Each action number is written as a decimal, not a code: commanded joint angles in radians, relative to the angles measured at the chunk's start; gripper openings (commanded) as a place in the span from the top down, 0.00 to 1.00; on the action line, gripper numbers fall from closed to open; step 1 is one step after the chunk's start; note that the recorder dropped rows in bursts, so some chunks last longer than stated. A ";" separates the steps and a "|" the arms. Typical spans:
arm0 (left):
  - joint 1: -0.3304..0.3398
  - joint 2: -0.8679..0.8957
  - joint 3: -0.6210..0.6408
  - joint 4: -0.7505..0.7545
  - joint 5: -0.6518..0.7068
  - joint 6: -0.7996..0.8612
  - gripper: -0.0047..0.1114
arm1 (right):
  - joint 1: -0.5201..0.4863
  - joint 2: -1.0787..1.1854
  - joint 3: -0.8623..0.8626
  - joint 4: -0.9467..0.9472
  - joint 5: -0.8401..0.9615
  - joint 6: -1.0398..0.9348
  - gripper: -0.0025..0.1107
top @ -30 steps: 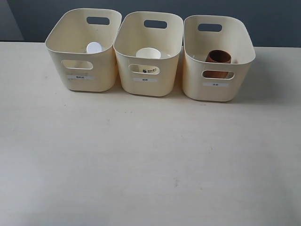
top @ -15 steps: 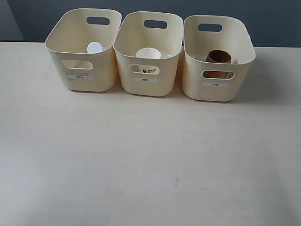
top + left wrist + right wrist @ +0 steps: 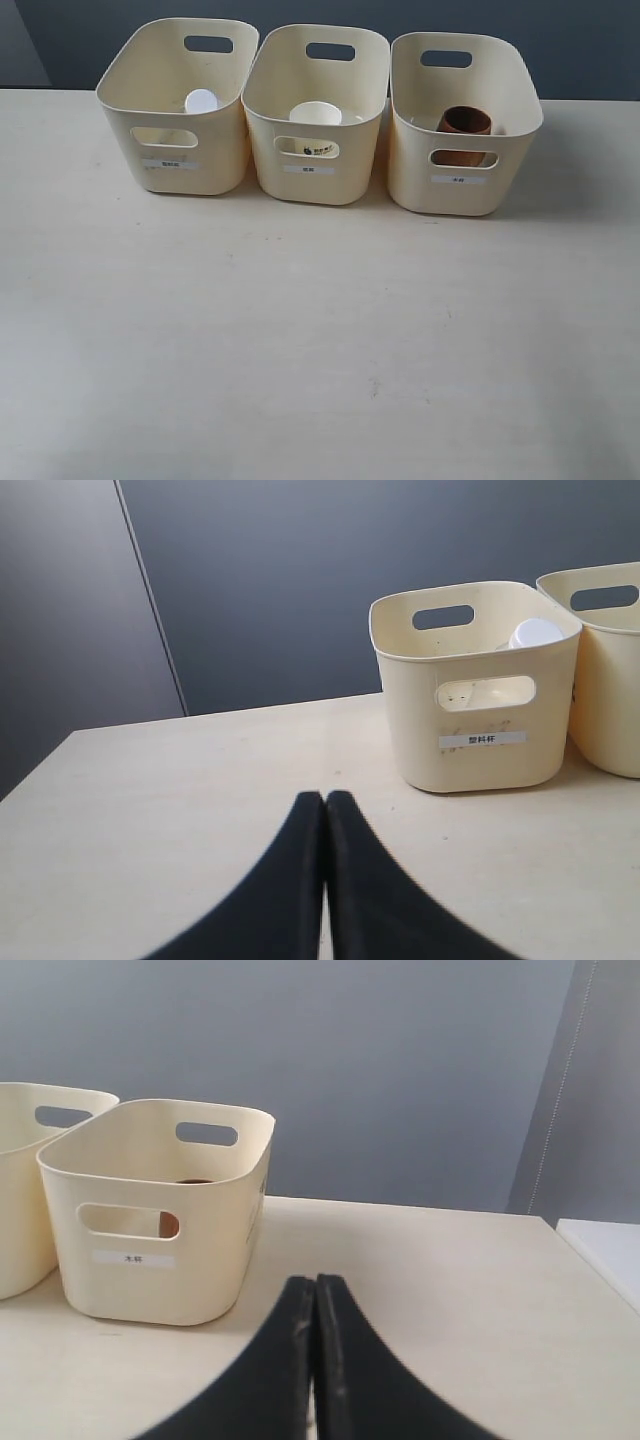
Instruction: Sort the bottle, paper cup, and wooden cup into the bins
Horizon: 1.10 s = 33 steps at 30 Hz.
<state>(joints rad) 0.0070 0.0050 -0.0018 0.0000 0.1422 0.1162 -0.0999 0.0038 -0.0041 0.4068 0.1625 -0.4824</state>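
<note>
While the three bins [image 3: 320, 185] stand side by side on the table [image 3: 300, 340], the bottle [image 3: 201, 101], seemingly upright, is in the left one, the paper cup [image 3: 316, 114] in the middle, the wooden cup [image 3: 465, 122] in the right. The left gripper [image 3: 325, 800] and right gripper [image 3: 315, 1285] are both pressed closed, empty, well short of the bins.

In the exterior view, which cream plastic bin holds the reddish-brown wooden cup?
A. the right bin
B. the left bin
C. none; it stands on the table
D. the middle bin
A: the reddish-brown wooden cup sits inside the right cream plastic bin, while the small white paper cup is in the middle bin and the white-capped clear plastic bottle is in the left bin.
</note>
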 commanded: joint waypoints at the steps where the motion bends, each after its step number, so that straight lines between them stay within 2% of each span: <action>1: 0.000 -0.005 0.002 0.000 -0.007 -0.001 0.96 | 0.004 -0.004 0.004 -0.288 -0.004 0.278 0.98; 4: 0.000 -0.005 0.002 0.000 -0.007 -0.001 0.96 | 0.004 -0.004 0.004 -0.458 -0.007 0.475 0.98; 33: 0.000 -0.005 0.002 0.000 -0.007 -0.001 0.96 | 0.004 -0.004 0.004 -0.438 -0.008 0.455 0.98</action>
<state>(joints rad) 0.0070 0.0050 -0.0018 0.0000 0.1422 0.1162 -0.0999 0.0038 -0.0041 -0.0309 0.1625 -0.0224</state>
